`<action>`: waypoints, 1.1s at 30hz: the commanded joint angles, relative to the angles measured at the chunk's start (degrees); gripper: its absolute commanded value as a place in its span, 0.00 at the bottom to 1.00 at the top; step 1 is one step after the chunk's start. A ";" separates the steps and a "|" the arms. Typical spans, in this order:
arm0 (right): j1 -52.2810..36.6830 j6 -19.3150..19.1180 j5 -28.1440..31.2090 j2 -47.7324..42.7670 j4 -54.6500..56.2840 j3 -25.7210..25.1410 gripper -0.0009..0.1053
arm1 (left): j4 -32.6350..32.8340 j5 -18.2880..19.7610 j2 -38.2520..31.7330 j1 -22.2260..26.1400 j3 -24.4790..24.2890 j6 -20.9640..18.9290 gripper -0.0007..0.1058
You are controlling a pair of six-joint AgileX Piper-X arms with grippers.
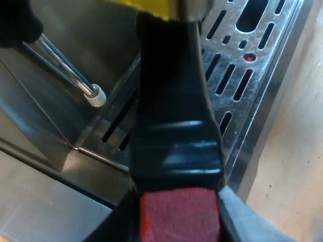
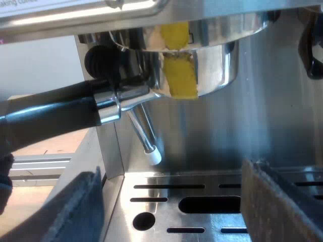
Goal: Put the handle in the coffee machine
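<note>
Red-ended handle (image 1: 174, 101) mostly hides the left pincer (image 1: 177, 222) gripping it; right pincer (image 2: 176, 204) gapes.

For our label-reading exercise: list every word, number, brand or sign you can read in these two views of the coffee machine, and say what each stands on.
Pale strip along the espresso machine's top edge: dark print, cut off and blurred; perhaps "...king coffe...", not certain.
Yellow tape at the machine's front: blank.
Handle, red end included: no text.
Slotted tray: no text.
</note>
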 commanded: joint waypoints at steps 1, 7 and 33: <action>-0.41 -0.63 0.46 -0.21 -0.48 -0.18 0.58 | -2.41 5.11 -0.56 -0.03 -0.92 -0.77 0.02; -0.41 -0.63 0.46 -0.21 -0.48 -0.18 0.58 | -5.72 5.33 -0.56 -0.03 -0.92 -0.66 0.02; -0.41 -0.63 0.46 -0.21 -0.48 -0.18 0.58 | -9.52 13.46 -0.56 -0.03 -5.39 -11.16 0.02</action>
